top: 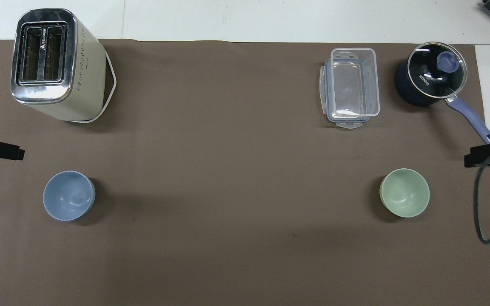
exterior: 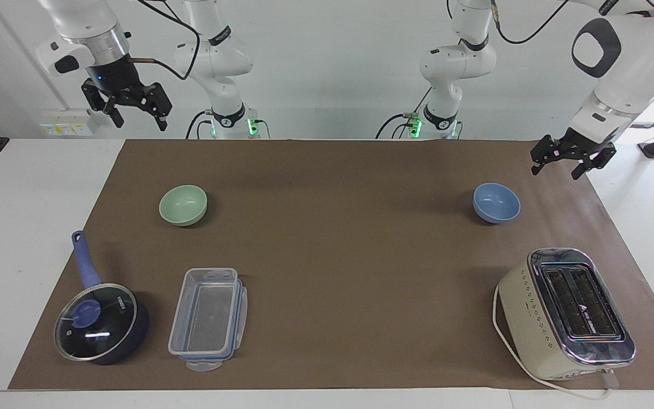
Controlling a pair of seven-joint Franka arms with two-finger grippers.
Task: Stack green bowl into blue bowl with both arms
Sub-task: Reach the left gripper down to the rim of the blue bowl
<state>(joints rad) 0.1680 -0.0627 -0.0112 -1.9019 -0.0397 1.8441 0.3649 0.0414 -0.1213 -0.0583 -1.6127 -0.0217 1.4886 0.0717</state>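
Sitting apart from left pincer point(exterior: 566, 164): blue bowl point(exterior: 496, 203).

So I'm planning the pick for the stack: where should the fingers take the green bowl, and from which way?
Best bet: the rim of the green bowl, from straight above, one finger inside and one outside. It sits upright and open, its smooth round wall offers no other hold. The open right gripper waits nearest.

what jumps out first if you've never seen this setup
Two matching bowls sit apart on the brown mat: the green bowl toward the right arm's end, the blue bowl toward the left arm's. The left gripper, open, hangs over the mat's edge beside the blue bowl; the right gripper, open, waits high. A toaster sits farther out.
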